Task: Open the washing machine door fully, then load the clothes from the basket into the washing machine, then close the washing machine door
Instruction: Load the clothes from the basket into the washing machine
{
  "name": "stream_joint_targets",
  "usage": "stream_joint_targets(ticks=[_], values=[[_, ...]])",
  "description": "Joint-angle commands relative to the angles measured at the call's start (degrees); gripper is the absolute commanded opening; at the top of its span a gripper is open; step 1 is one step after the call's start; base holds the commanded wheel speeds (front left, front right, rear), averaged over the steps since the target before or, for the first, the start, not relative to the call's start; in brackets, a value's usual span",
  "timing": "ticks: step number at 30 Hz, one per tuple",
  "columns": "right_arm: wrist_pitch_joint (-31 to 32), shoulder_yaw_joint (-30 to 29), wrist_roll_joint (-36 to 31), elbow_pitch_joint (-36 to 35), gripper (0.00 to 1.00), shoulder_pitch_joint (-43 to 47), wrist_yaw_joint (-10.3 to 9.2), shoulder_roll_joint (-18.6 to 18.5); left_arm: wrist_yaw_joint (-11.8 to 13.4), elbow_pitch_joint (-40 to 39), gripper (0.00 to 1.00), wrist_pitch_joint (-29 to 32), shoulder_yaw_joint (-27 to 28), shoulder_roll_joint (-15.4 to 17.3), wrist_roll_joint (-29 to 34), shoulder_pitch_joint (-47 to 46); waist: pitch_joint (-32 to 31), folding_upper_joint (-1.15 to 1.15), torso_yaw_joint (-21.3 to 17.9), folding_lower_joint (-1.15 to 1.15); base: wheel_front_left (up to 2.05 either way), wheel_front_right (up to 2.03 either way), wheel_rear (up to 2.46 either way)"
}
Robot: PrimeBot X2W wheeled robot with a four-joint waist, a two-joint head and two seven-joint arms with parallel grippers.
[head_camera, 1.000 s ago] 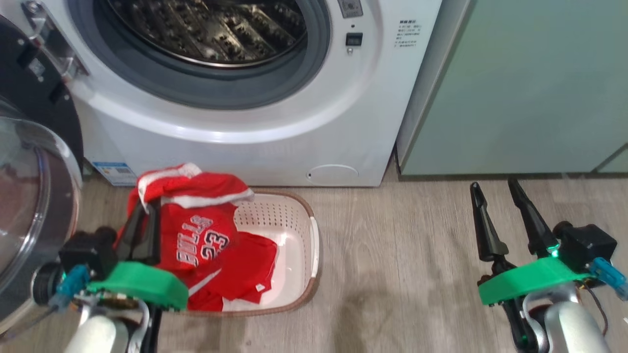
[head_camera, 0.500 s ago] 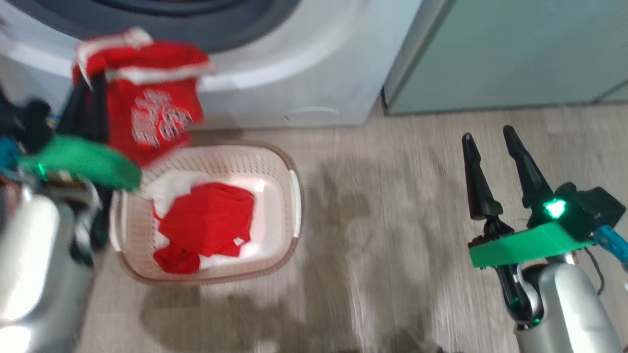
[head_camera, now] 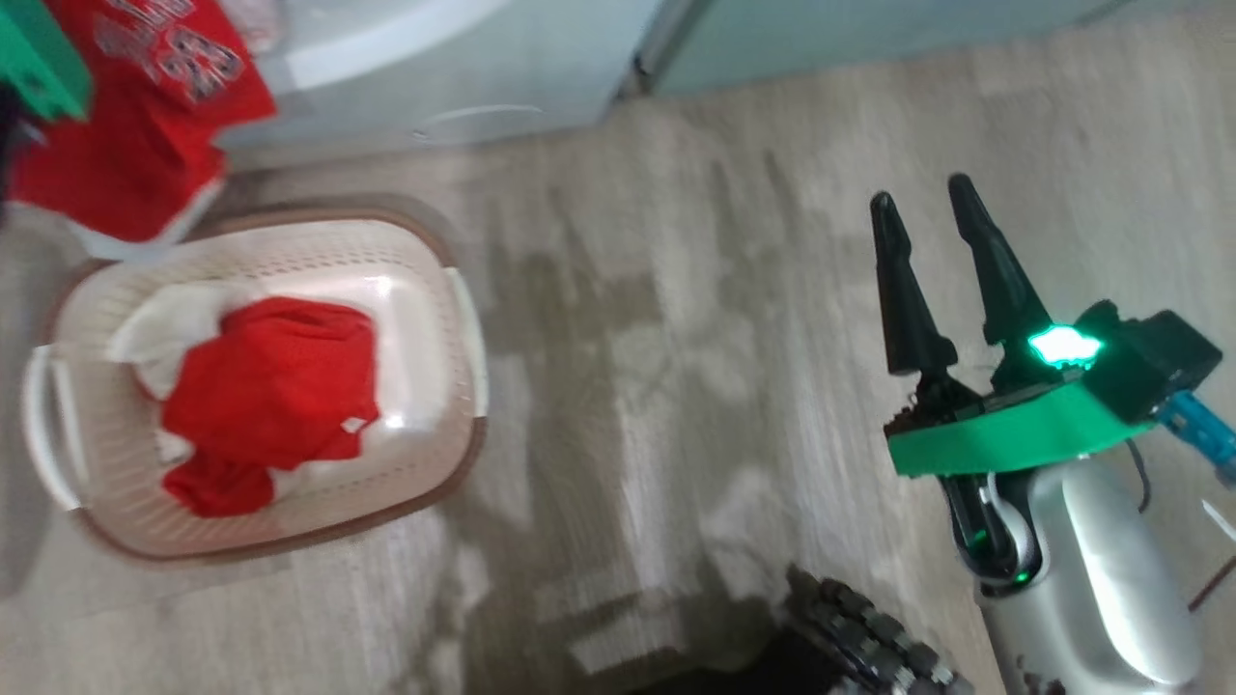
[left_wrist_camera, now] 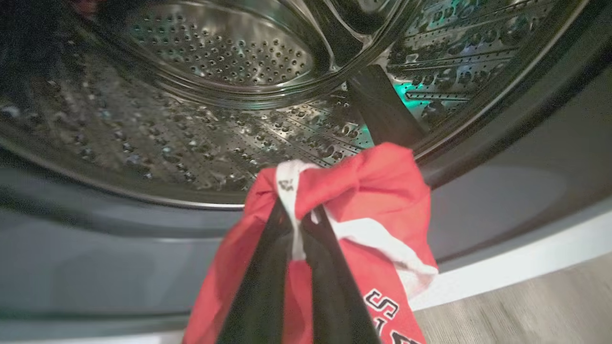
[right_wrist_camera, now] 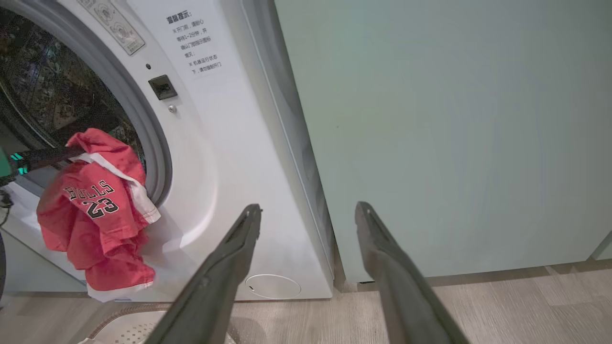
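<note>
Left pincer (left_wrist_camera: 299,217) grips jersey (left_wrist_camera: 377,181) at drum (left_wrist_camera: 215,57); right pincer (head_camera: 922,193) gapes; basket (head_camera: 290,232) holds red clothes (head_camera: 270,386).

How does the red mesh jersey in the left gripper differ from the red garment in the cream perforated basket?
The red mesh jersey hangs at the steel drum mouth, pinched by the shut left gripper; the red garment lies crumpled in the cream perforated basket. The jersey shows lettering; the garment shows none. Both are red.
</note>
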Motion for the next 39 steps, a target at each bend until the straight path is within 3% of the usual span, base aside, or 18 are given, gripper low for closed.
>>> stream_joint_targets(ticks=[1,7,13,20,30,39], values=[[-0.5,1.3,0.7,-2.1,1.00,-0.6,0.00,0.0,-0.3,-0.9,0.00,0.8,1.8,3.5,-0.3,-3.2,3.0,0.00,-3.2,-0.01,0.00,0.00,0.00],[-0.5,3.1,3.8,-3.5,1.00,-1.4,0.00,0.0,-1.2,6.7,0.00,5.7,2.3,6.2,-0.8,-12.8,6.1,0.00,-7.5,-0.01,0.00,0.00,0.00],[-0.5,4.3,5.3,-4.4,1.00,-1.5,0.00,0.0,-0.7,11.0,0.00,5.6,3.9,8.1,-1.3,-18.7,8.4,0.00,-10.5,-0.01,0.00,0.00,0.00],[-0.5,4.9,6.4,-5.4,1.00,-1.1,0.00,0.0,0.7,13.3,0.00,0.3,6.0,8.6,-1.4,-24.2,10.6,0.00,-12.2,-0.01,0.00,0.00,0.00],[-0.5,6.1,7.3,-6.6,1.00,-0.5,0.00,0.0,2.5,16.4,0.00,-13.3,7.4,8.0,0.3,-30.9,12.1,0.00,-14.3,-0.01,0.00,0.00,0.00],[-0.5,5.8,7.4,-7.1,1.00,-0.7,0.00,0.0,0.7,21.7,0.00,-17.6,4.5,8.2,2.7,-31.3,12.7,0.00,-13.7,-0.01,0.00,0.00,0.00]])
